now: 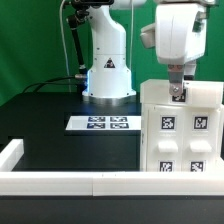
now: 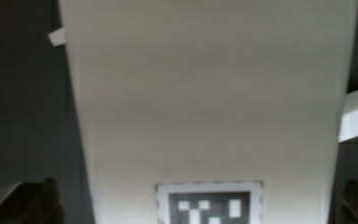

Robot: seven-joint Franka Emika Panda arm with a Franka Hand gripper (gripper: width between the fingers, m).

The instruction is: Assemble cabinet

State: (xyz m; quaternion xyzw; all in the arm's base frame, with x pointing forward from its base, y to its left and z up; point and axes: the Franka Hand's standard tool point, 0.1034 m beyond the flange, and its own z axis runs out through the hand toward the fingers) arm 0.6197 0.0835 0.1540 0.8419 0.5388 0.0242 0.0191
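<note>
On the exterior view's right side of the black table [image 1: 50, 125], the cabinet [image 1: 181, 125] stands upright, a big white box body with square black-and-white marker tags on its front face: two in an upper row, two more lower down near the picture's edge. The gripper [image 1: 178, 93] sits right at the cabinet's top edge, hanging straight down from the arm's bulky white wrist. Its fingertips reach the top rim, one dark tip showing against the white, though from here it's hard to say whether they touch the panel. The jaws stand fully open.

Switching to the wrist view, a broad white panel of the cabinet [image 2: 185, 100] fills nearly the whole picture, very close to the lens, with one marker tag [image 2: 208, 205] on it. White corners of other cabinet parts peek out on both sides against the dark.

Back in the exterior view, the marker board [image 1: 103, 123] lies flat on the table, reaching right up to the cabinet's left edge, just in front of the robot base [image 1: 108, 70]. A low white border rail [image 1: 60, 183] runs along the near edge.
</note>
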